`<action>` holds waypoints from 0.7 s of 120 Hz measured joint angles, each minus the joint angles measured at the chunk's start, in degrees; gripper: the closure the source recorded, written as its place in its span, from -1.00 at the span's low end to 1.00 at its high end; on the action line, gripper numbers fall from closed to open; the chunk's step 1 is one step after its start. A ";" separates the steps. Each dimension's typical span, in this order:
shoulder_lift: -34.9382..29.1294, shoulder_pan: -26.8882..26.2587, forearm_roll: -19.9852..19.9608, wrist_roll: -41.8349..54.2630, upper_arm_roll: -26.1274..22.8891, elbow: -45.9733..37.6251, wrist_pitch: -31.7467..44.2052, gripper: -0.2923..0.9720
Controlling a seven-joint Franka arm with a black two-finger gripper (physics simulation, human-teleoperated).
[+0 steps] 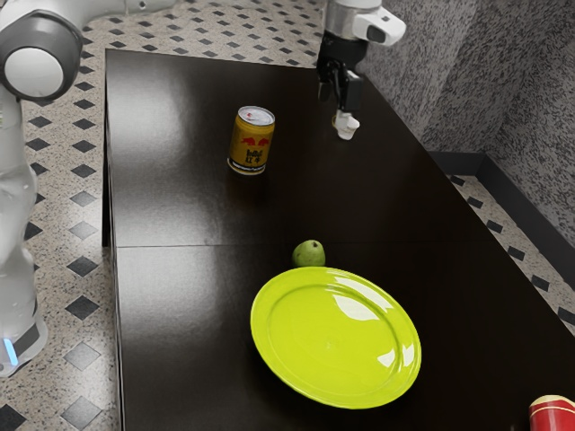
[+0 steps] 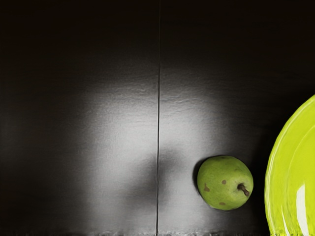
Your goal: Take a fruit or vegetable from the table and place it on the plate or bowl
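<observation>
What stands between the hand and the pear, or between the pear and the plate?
Nothing visible does. The hand hangs over bare table beyond the pear, which lies close beside the plate. The yellow can stands aside, toward the exterior view's left.

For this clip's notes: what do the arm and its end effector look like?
The arm is built of rounded, glossy white segments, with a round grey joint cap near its top and a small blue light low on its base. The end effector is black, mounted under a white and grey housing.
</observation>
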 joint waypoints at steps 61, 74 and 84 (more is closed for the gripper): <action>1.34 6.40 -2.05 -2.37 -0.13 11.79 -6.01 -0.54; 3.57 8.39 -4.58 -12.16 -1.32 10.78 -7.47 -0.54; 4.11 7.08 -5.83 -21.79 -1.89 10.78 -8.19 -0.54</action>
